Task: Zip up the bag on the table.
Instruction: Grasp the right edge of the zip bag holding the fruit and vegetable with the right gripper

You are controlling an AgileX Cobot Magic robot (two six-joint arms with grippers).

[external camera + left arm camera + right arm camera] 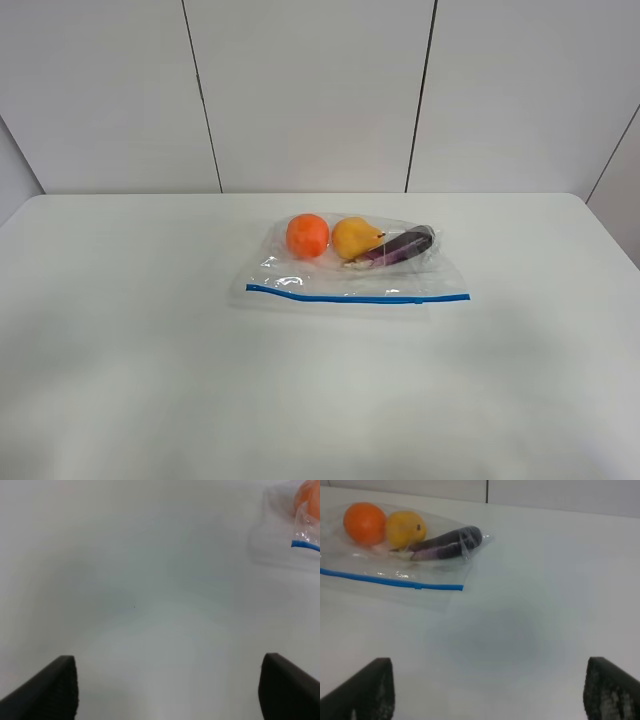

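The clear bag [350, 275] lies flat in the middle of the white table [150, 350]. Its blue zipper strip [357, 296] runs along the near edge. Inside are an orange [307, 236], a yellow pear [355, 238] and a purple eggplant [402, 246]. Neither arm shows in the exterior high view. My left gripper [167, 695] is open and empty over bare table, with the bag's corner [300, 530] far off. My right gripper [487, 692] is open and empty, well short of the bag [395, 565] and its zipper [390, 581].
A grey panelled wall [310, 90] stands right behind the table's far edge. The table's rounded back corners show at left and right. Nothing else lies on the tabletop around the bag.
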